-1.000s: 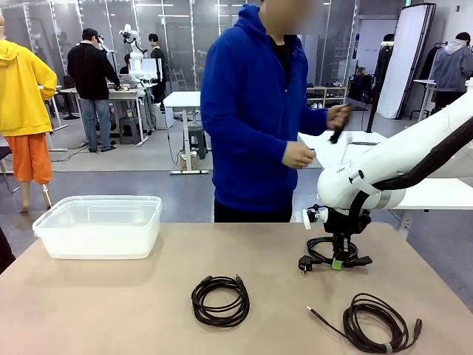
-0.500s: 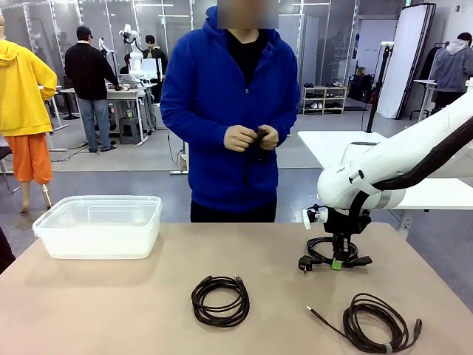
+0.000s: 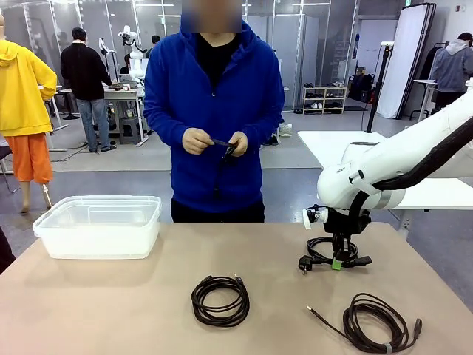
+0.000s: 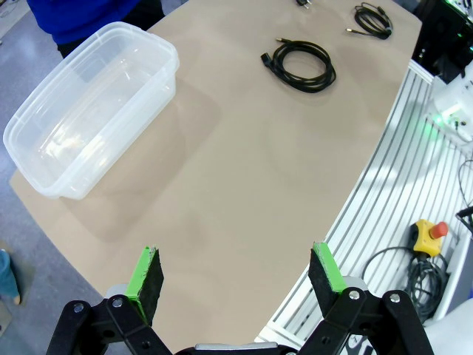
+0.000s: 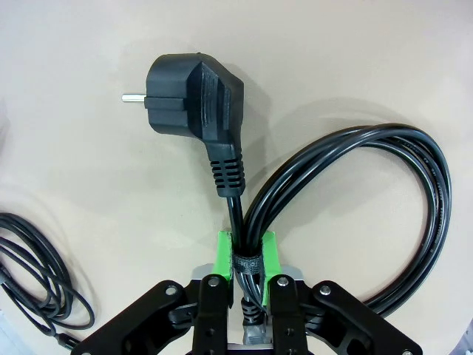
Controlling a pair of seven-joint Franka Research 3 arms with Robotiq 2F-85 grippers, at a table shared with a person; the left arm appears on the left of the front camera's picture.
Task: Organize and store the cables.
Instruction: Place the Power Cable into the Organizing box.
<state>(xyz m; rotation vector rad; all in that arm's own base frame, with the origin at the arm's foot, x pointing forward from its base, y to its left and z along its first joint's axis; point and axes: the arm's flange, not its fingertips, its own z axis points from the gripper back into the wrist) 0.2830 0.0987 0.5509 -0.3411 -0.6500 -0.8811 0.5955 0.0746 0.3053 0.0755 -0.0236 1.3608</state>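
Black power cable (image 5: 434,200) clamped inside right gripper (image 5: 246,250), plug (image 5: 194,90) just beyond.

**Bright, diffuse, sharp**

Lit brightly and evenly from above. Throws only soft, faint shadows beside the plastic bin (image 4: 89,126) and under the power cable (image 5: 196,89) on the table (image 4: 244,192). Glints mildly on the bin's clear walls. Bows the table edge in the wide-angle wrist views. Sharp near and far.
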